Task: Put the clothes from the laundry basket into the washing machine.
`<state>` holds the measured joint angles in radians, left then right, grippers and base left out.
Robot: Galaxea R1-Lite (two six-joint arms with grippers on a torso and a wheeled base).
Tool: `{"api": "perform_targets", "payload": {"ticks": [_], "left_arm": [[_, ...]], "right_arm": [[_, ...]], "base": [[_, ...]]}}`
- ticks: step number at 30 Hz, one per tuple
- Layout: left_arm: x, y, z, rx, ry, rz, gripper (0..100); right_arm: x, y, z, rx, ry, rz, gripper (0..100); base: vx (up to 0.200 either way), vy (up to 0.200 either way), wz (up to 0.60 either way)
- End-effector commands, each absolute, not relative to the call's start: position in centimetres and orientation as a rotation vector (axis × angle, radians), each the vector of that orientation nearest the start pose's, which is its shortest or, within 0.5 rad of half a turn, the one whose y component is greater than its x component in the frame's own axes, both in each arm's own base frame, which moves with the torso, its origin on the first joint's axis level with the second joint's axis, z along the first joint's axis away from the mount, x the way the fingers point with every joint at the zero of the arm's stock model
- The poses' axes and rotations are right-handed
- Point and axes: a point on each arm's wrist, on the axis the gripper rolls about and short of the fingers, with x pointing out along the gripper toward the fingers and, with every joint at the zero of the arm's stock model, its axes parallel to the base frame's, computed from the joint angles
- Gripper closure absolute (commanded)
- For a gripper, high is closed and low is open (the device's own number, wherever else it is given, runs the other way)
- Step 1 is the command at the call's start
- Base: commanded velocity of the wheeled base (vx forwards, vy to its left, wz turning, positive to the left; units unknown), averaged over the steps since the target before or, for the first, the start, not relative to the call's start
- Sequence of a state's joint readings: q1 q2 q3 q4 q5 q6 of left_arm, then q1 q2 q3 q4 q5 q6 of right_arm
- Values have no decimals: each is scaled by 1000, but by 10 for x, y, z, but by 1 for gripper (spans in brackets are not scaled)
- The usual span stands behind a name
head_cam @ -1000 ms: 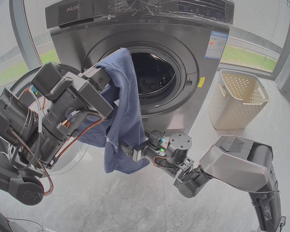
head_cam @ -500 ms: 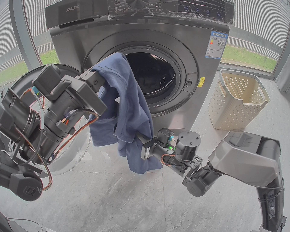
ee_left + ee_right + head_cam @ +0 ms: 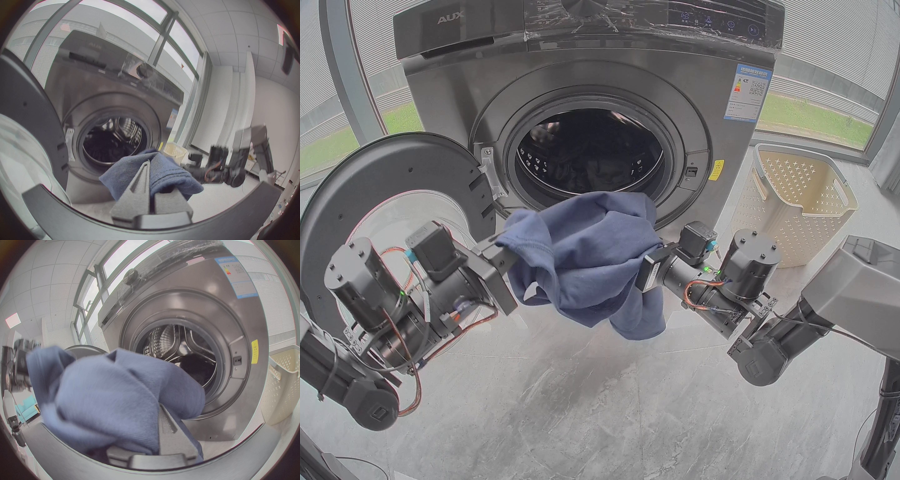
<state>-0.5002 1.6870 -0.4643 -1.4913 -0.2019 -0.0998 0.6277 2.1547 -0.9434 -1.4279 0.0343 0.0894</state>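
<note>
- The left claw point(image 3: 503, 250) is clamped on one end of the blue garment point(image 3: 584, 256), and the right claw point(image 3: 650, 269) grips the other.
- The garment sags between them, its long axis running claw to claw.
- The open washing machine point(image 3: 700, 125) lies just beyond and above both claws, about equally near each.

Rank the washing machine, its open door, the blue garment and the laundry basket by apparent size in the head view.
1. washing machine
2. door
3. blue garment
4. laundry basket
The garment is nearer the camera, so its lead over the basket is unsure.
</note>
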Motion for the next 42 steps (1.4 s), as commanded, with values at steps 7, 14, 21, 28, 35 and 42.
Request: {"api": "perform_targets", "payload": {"ticks": [7,14,21,28,35,42], "left_arm": [[255,-133,101,-29,38,-681,100],[261,-134,82,6,95,-693,100],[257,-129,75,8,133,-700,0],[220,-116,47,72,308,-820,0],[226,-122,54,135,229,-865,0],[233,-136,105,67,5,-877,0]], "right_arm": [[316,233,170,192,-277,655,100],[310,240,181,209,-298,673,100],[313,235,183,209,-304,656,100],[316,235,187,214,-322,652,100],[316,235,186,215,-320,651,100],[313,239,183,215,-309,649,100]], "base": [[0,0,0],[0,0,0],[0,0,0],[0,0,0],[0,0,0],[0,0,0]]}}
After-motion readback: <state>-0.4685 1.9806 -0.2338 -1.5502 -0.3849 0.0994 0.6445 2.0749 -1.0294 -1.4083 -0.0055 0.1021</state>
